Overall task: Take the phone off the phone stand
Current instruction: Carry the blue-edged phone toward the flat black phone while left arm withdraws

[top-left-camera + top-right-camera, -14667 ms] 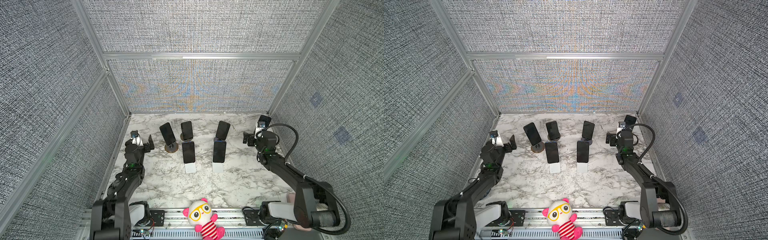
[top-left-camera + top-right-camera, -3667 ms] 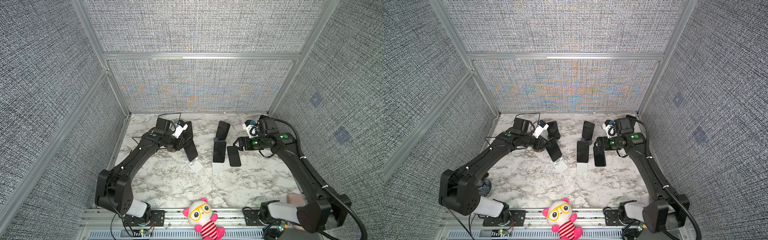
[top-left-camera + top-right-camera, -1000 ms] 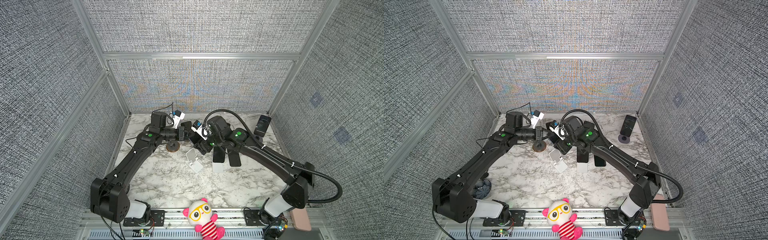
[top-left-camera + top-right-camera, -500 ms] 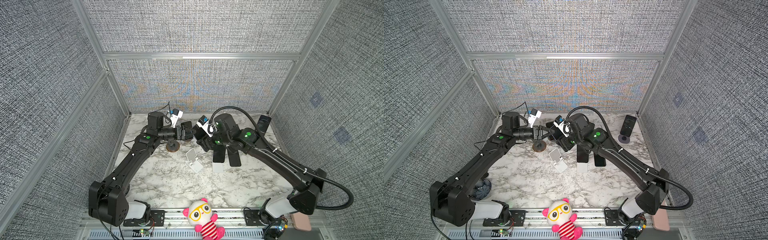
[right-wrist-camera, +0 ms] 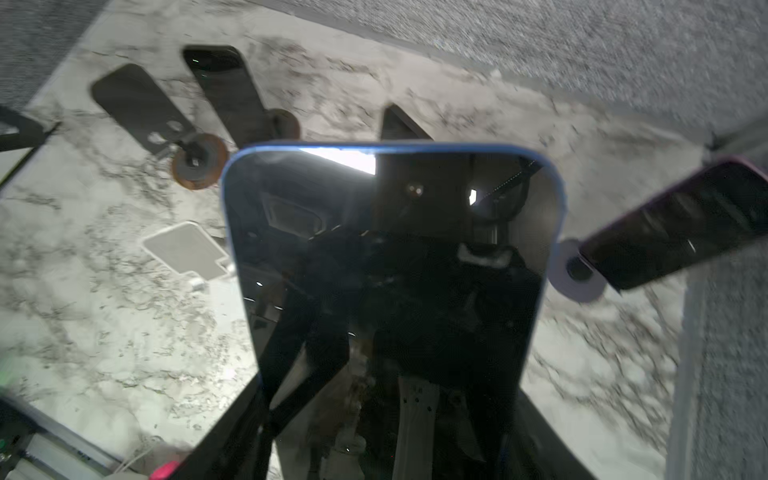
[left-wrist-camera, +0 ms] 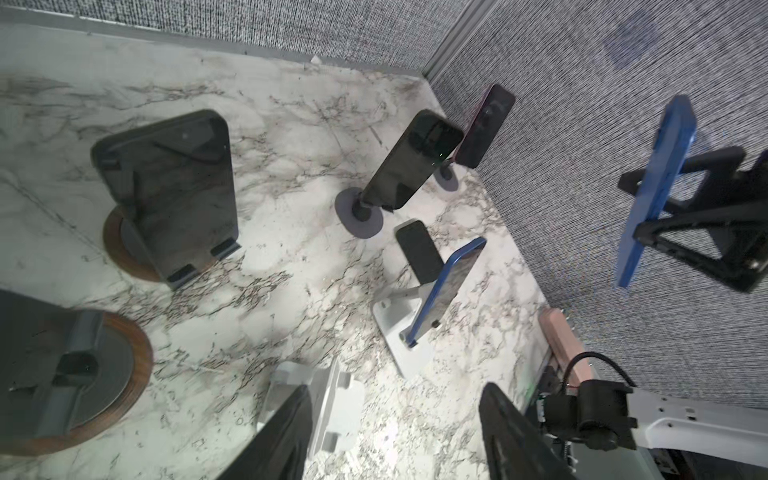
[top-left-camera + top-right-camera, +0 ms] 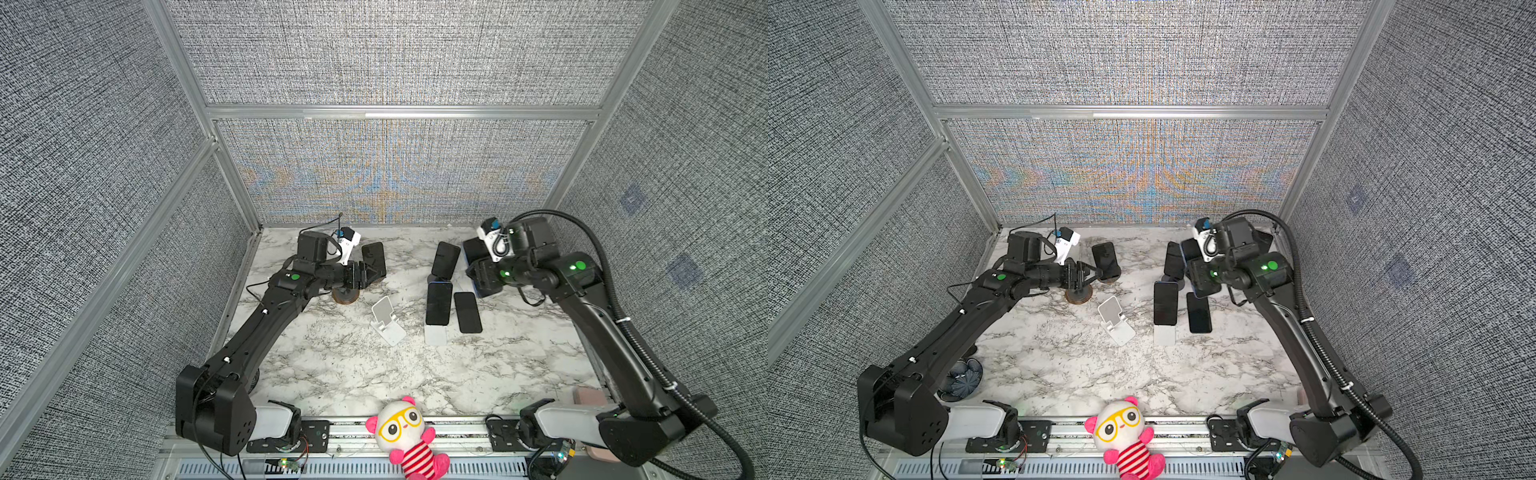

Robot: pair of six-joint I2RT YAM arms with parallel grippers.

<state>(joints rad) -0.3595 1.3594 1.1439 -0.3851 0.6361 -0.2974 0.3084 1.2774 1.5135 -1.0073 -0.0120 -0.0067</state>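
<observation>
Though the blue phone largely hides the right end effector gripping it, the left end effector gapes empty

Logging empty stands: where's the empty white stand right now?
In a top view the empty white stand sits mid-table, just left of centre, between the round wooden base and the phone on the other white stand.
</observation>
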